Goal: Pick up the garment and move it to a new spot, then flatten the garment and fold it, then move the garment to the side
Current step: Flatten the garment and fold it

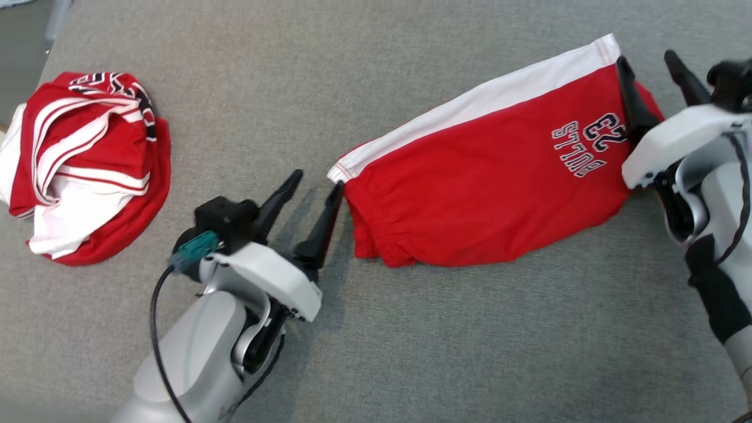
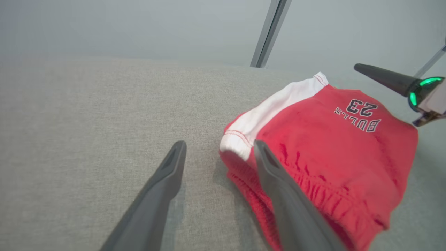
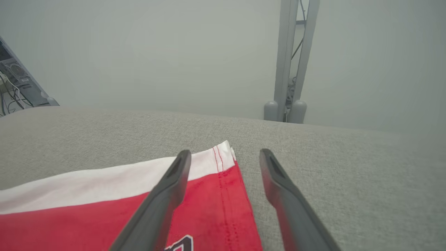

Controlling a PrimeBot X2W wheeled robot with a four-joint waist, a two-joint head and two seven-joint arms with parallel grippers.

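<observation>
The red shorts [image 1: 487,170] lie flat on the grey cloth-covered table [image 1: 376,341], a little to the robot's right of the middle and set at a slant. The gathered waistband is at the nearer, left end and the hem at the farther, right end. A white stripe runs along the far edge, and the "BULLS 23" print sits near the hem, upside down from where the robot's head looks.

The left gripper [image 1: 318,179] is low at the waistband end with its fingers spread apart and nothing between them. One finger is right against the white corner of the waistband, the other over bare table; I can't tell whether the near one actually touches the cloth.

The right gripper [image 1: 646,57] is at the hem end, also spread wide and empty-handed. One finger is over the red cloth just inside the hem, the other past the edge above the table.

Well off to the left sits a second red-and-white garment [image 1: 88,167] in a crumpled heap.
</observation>
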